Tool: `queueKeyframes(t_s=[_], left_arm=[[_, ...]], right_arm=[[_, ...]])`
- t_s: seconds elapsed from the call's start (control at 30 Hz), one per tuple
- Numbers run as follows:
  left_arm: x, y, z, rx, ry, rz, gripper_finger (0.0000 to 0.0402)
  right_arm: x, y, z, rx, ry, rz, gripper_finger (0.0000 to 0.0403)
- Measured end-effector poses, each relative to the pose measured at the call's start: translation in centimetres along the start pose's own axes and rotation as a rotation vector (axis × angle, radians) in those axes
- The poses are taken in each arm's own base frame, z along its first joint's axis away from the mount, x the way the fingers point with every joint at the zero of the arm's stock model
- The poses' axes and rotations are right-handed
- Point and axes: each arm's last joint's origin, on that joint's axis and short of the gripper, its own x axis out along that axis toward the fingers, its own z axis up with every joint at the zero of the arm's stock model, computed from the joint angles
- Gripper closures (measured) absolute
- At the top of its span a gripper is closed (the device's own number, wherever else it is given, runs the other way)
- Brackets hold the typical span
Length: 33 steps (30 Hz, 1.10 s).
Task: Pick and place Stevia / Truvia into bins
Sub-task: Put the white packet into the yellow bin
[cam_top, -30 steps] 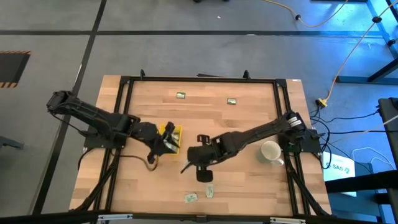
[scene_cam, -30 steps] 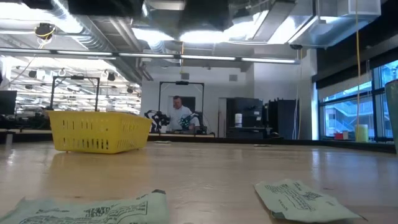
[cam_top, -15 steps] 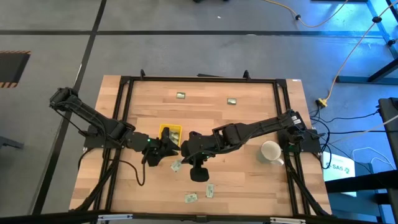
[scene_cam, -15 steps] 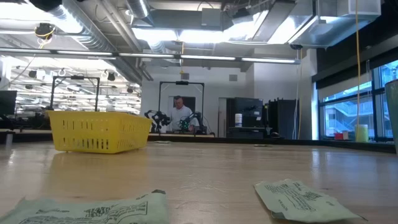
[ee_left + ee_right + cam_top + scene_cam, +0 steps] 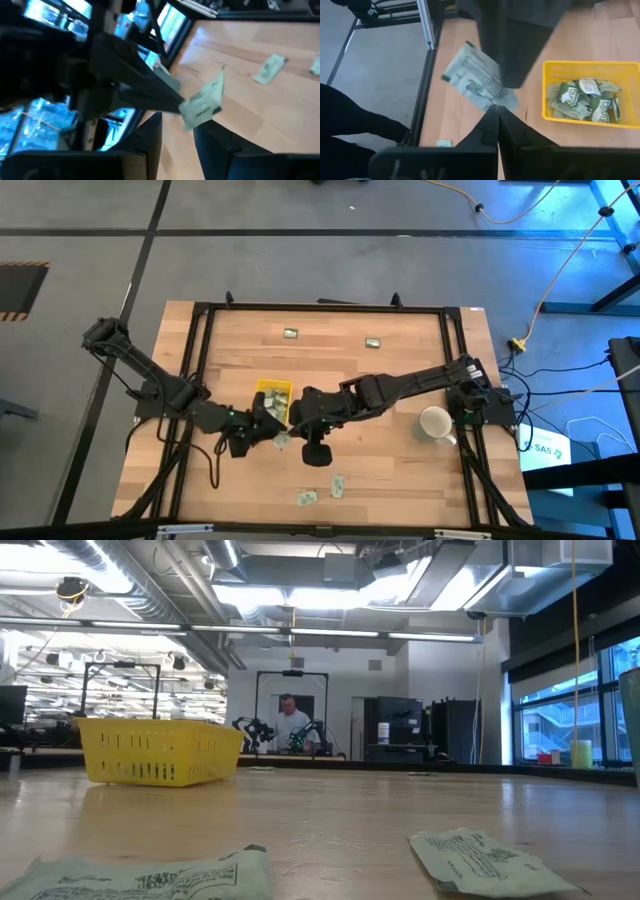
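My right gripper (image 5: 497, 112) is shut on a pale green and white Stevia sachet (image 5: 475, 80) and holds it above the table, just near of the yellow bin (image 5: 273, 395). My left gripper (image 5: 180, 135) is open and points at the same sachet (image 5: 202, 102) from the left, one finger on each side of its lower edge. Several sachets (image 5: 582, 97) lie in the bin. Loose sachets lie flat at the table's near edge (image 5: 307, 497), (image 5: 337, 485) and far side (image 5: 291, 333), (image 5: 372, 341). My right gripper pinches one corner of the sachet (image 5: 496, 102) between its two fingertips, slanting down from the table's right. The sachet is lifted clear of the table and sticks out beyond the fingertips, tilted. My left gripper: whether a finger (image 5: 515, 50) touches the sachet, I cannot tell.
A white mug (image 5: 435, 423) stands at the right of the table. A black frame (image 5: 200, 320) runs around the wooden top. In the low view the bin (image 5: 160, 752) stands at the far left, with two sachets (image 5: 150, 878), (image 5: 490, 862) close to the camera. A person stands far off in the room.
My right gripper has risen with the sachet and gone toward the table's left, to beside the bin. My left gripper has swung from over the bin toward the near edge and rolled, and now faces the held sachet.
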Motion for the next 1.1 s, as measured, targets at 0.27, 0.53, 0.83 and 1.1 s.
queueKeyframes(t_s=[0.27,0.53,0.83,1.1], left_arm=[[-0.4,-0.4,0.8,0.009,-0.039,0.002,0.0302],[-0.4,-0.5,0.8,0.010,-0.047,-0.011,0.0359],[-0.4,-0.5,0.8,-0.086,-0.054,-0.022,0.0397],[-0.5,-0.2,-1.0,-0.393,0.083,-0.045,0.0397]], right_arm=[[0.0,-0.5,0.2,0.021,-0.004,-0.007,0.0403],[0.0,-0.4,0.4,0.019,-0.027,0.000,0.0403],[0.0,-0.4,0.4,-0.010,-0.028,0.001,0.0391],[-0.2,-0.8,-1.4,0.055,0.159,-0.057,0.0295]])
